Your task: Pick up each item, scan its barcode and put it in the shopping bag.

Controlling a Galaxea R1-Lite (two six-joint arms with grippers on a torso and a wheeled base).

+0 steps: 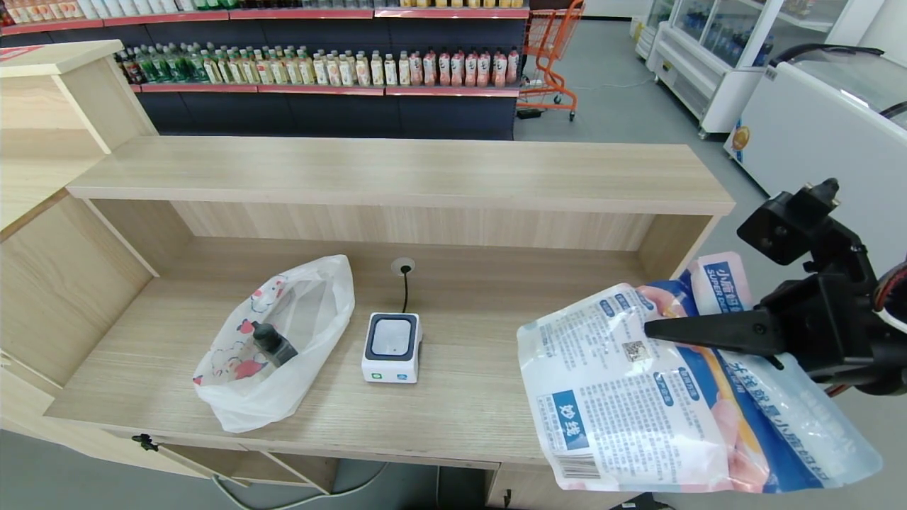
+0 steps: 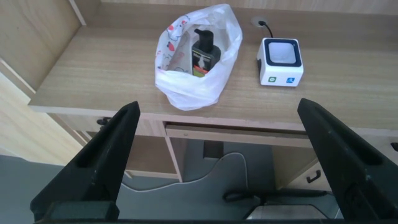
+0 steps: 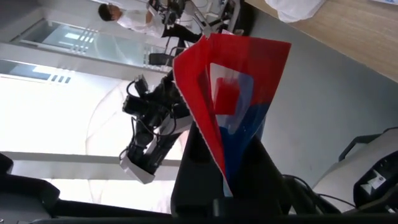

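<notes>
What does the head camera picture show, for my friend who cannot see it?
The robot's right claw holds a big blue and white packet at the right of the picture. On a wooden counter stand a white shopping bag with a dark pump bottle inside and, next to it, a small white scanner.

I get bright, even overhead light, a faint shadow beside the shopping bag (image 1: 249,402), bowed head-view edges, and blown-out glare in the right wrist view.

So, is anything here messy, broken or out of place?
Nothing spilled or broken. The bag stands open on the counter, a dark bottle inside. The right gripper holds the packet tilted, near the counter's right end.
</notes>
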